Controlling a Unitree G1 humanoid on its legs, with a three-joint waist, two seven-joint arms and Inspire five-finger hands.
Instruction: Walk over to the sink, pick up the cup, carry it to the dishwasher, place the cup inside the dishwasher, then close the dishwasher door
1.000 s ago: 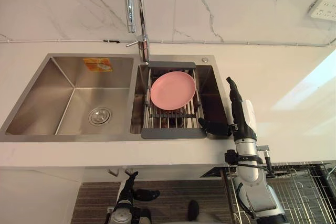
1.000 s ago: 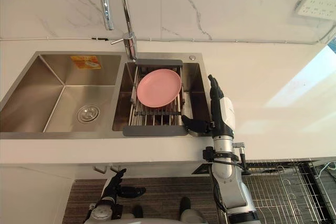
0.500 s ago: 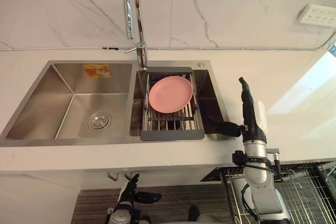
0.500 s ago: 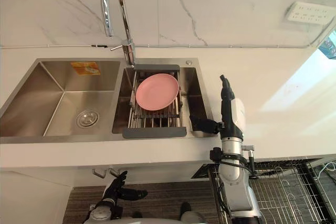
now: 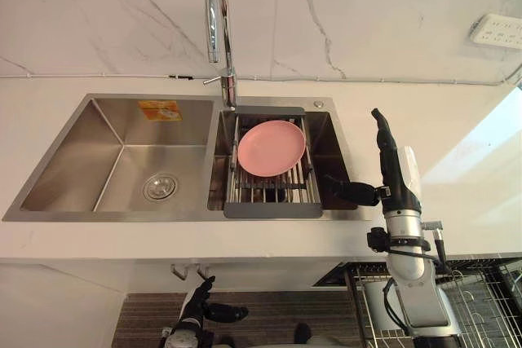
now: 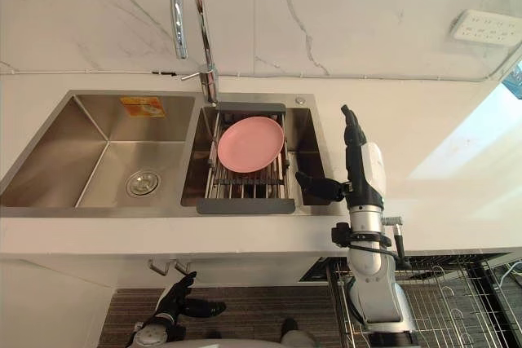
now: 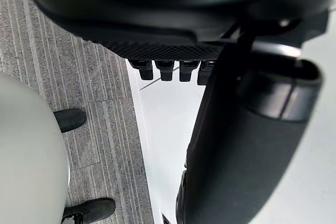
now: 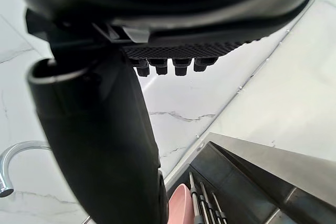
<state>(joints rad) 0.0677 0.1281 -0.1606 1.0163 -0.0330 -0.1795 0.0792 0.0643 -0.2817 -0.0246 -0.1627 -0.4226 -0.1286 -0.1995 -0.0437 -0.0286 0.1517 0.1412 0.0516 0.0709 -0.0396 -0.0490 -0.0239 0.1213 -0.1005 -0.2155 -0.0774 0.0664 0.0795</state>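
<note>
Sink lies just beside the raised right hand, fingers straight.

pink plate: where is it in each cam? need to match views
Left eye view: pink plate centre, on the dish rack in the sink's right basin.
Right eye view: same place, just left of centre.
Right wrist view: pink sliver between the right hand's thumb and the rack rods.
Left wrist view: faces the floor.
Shared landmark: the dish rack's dark frame.
</note>
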